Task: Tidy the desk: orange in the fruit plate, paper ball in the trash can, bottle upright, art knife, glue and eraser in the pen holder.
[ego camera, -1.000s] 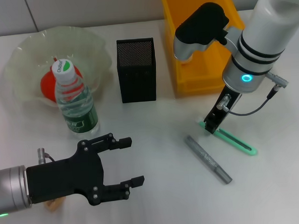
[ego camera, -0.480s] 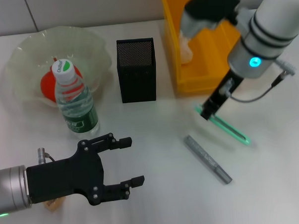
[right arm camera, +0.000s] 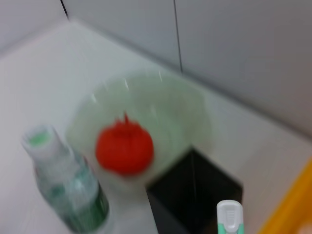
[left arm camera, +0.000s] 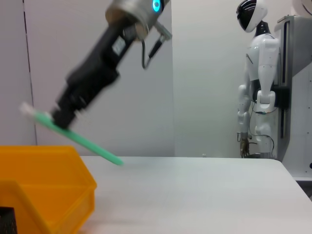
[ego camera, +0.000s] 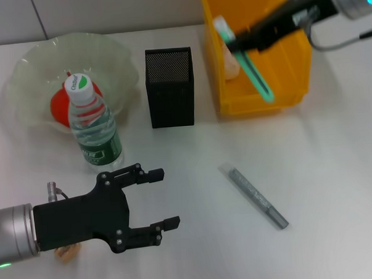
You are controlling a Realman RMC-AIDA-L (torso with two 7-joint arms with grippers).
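Head view: one right gripper (ego camera: 246,41) at 1 o'clock, clamped on one green art knife (ego camera: 252,68) hanging over the single yellow trash can (ego camera: 297,63), with one paper ball (ego camera: 232,63) inside it. One black pen holder (ego camera: 170,87) stands at 12 o'clock. At 10 o'clock, one orange (ego camera: 64,104) lies in the one fruit plate (ego camera: 29,72); one bottle (ego camera: 94,130) stands upright just in front. One grey glue stick (ego camera: 258,197) lies at 4 o'clock. The left gripper (ego camera: 156,201) hovers at 7 o'clock, fingers spread, above one eraser (ego camera: 67,253).

Left wrist view: the right gripper (left arm camera: 63,113) grips the art knife (left arm camera: 80,137) above the trash can (left arm camera: 53,183). One white humanoid robot (left arm camera: 258,83) stands at 3 o'clock.

Right wrist view: one orange (right arm camera: 124,148), one fruit plate (right arm camera: 187,114), one bottle (right arm camera: 66,183), one pen holder (right arm camera: 195,197), the art knife (right arm camera: 229,217) tip.
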